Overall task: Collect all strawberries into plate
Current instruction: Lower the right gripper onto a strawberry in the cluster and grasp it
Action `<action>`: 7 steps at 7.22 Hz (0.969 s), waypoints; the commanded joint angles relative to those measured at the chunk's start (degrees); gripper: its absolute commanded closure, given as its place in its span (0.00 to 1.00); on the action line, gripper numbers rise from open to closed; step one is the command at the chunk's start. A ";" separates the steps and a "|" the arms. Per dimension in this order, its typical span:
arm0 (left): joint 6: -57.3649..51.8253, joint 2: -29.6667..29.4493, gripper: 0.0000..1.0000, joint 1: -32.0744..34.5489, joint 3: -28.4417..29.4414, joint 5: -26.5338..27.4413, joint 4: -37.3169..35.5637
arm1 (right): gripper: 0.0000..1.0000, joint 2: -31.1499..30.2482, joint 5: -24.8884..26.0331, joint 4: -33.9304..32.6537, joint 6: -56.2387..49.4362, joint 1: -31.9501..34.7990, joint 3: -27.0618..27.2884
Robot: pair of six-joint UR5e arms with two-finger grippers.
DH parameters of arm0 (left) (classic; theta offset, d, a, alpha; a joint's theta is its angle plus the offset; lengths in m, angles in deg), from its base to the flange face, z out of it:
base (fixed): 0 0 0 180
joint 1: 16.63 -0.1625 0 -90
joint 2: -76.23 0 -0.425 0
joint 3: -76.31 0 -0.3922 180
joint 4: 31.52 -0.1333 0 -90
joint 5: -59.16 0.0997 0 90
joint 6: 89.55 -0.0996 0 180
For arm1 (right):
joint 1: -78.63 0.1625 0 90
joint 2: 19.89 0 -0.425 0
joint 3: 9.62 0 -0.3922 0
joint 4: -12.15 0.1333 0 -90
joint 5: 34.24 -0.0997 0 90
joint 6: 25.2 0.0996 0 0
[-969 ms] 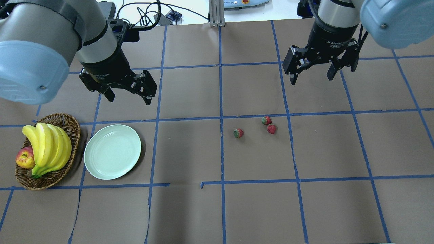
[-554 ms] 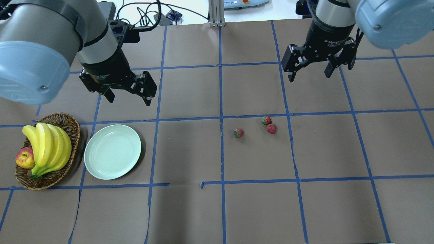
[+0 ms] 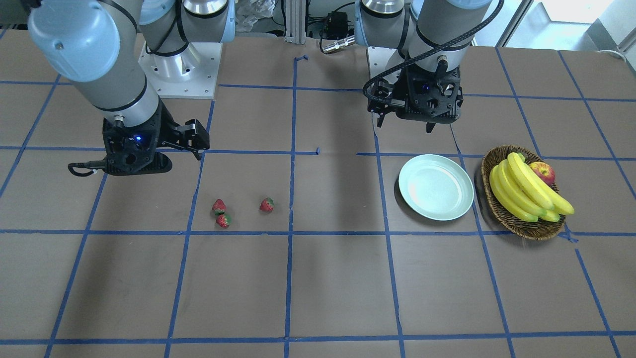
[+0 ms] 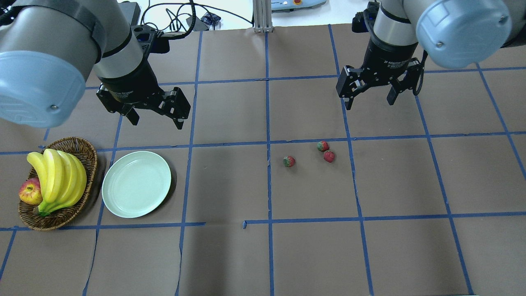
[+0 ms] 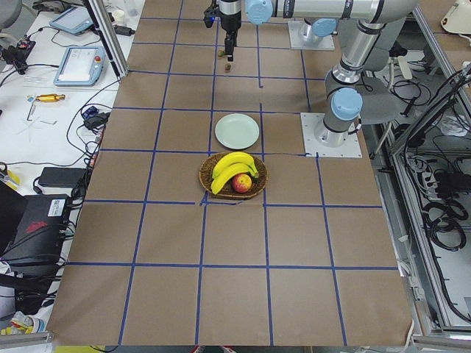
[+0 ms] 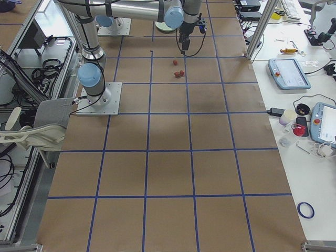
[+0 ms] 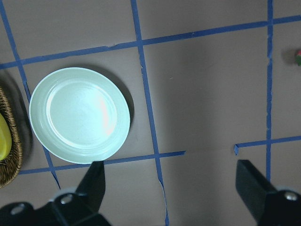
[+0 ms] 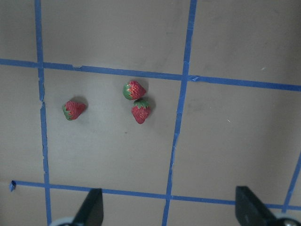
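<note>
Judged strawberries, lying near the middle of the table, light, probably hard and slick: best pinched across the red body. Found left gripper and right gripper spread, empty.

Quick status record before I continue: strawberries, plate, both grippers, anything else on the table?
strawberry pair: on the table, close together, not in the plate
lone strawberry: on the table, on the plate side of the pair
plate: empty, beside the basket
left gripper: open, empty, above the table near the plate
right gripper: open, empty, above the table near the strawberries
basket: holds bananas and an apple
</note>
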 commanded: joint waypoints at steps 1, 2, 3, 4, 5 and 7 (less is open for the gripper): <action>-0.02 0.04 0.00 0.00 -0.39 0.11 -0.03 | 0.00 1.94 -2.37 -8.47 0.47 1.78 4.31; -0.02 0.04 0.00 0.00 -0.39 0.11 -0.03 | 0.00 4.03 -2.72 -15.21 0.04 1.79 7.56; 0.06 0.04 0.00 0.00 -0.39 -0.07 -0.03 | 0.00 5.79 -2.73 -21.89 -0.14 1.79 10.02; 0.15 0.04 0.00 0.00 -0.22 -0.33 -0.21 | 0.00 6.85 -2.73 -24.83 -0.23 1.79 11.70; 0.33 0.04 0.00 0.00 -0.48 -0.59 -0.12 | 0.00 7.30 -2.73 -25.30 -1.10 1.79 12.68; 0.42 -0.31 0.00 0.09 -0.57 -0.68 -0.12 | 0.00 9.49 -2.64 -25.48 -6.36 1.79 13.56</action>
